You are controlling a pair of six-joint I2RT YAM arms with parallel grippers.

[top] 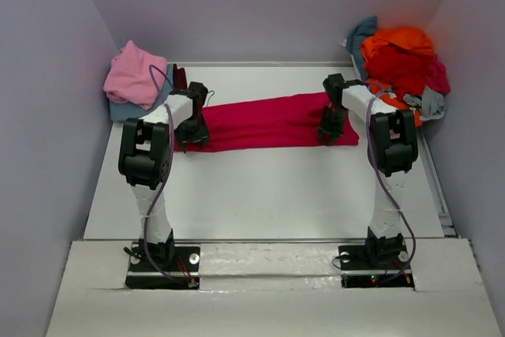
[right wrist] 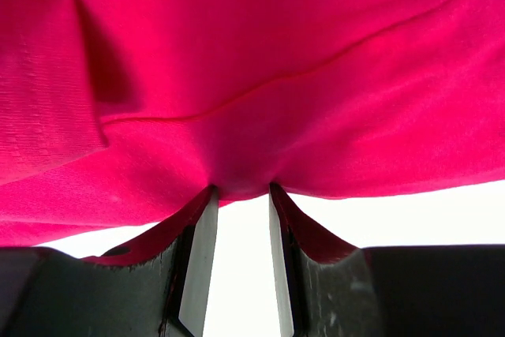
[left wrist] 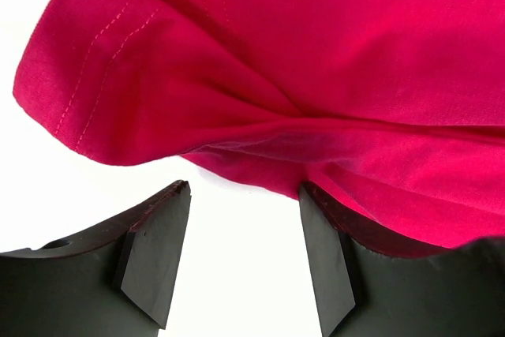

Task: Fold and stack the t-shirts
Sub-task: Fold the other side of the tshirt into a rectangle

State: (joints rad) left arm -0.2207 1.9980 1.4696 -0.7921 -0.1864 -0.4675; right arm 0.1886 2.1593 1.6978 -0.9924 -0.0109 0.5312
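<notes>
A magenta-red t-shirt (top: pixel 268 122) lies folded into a long band across the far half of the white table (top: pixel 260 195). My left gripper (top: pixel 193 136) is at its left end, open. In the left wrist view the stitched hem (left wrist: pixel 95 61) curls just beyond the gripper (left wrist: pixel 245 187), and the right finger (left wrist: pixel 323 250) touches the cloth's edge. My right gripper (top: pixel 330 133) is at the band's right end. In the right wrist view its narrow jaws (right wrist: pixel 241 189) are partly open at the edge of the t-shirt (right wrist: pixel 276 53).
A pink tee (top: pixel 136 75) sits on a dusty blue one (top: pixel 118 108) at the back left corner. A heap of orange, red, teal and grey tees (top: pixel 402 65) fills the back right corner. Grey walls close in the table on three sides.
</notes>
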